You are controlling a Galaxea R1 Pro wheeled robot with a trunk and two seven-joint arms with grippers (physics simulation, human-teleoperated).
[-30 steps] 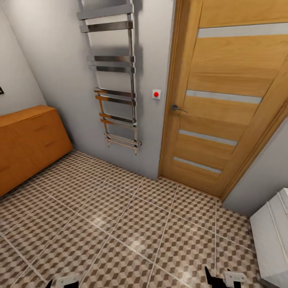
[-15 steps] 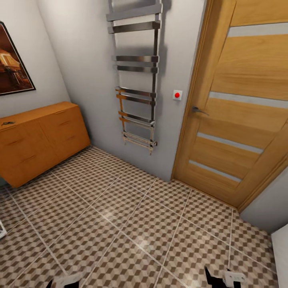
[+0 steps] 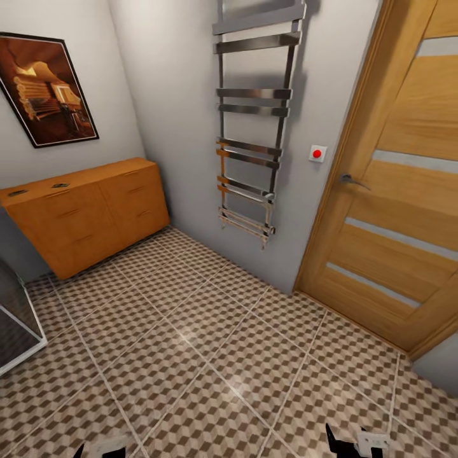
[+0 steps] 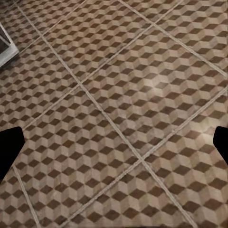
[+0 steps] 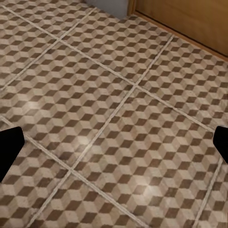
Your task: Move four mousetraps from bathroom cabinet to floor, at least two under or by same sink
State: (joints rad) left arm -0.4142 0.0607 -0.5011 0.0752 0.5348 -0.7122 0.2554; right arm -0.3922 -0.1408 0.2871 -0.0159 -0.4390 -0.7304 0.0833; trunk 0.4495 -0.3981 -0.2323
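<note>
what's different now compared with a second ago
The head camera has swung left: the cabinet and the picture have come fully into view, with two small dark things on the cabinet top. The door slid right. Nothing in the room moved; both grippers are open as before.

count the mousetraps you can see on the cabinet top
2, both small dark shapes on the cabinet top: one mousetrap near its left end, another just right. More may be hidden.

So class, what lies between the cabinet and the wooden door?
In the head view: grey wall carrying a chrome towel rail between cabinet and door.
</note>
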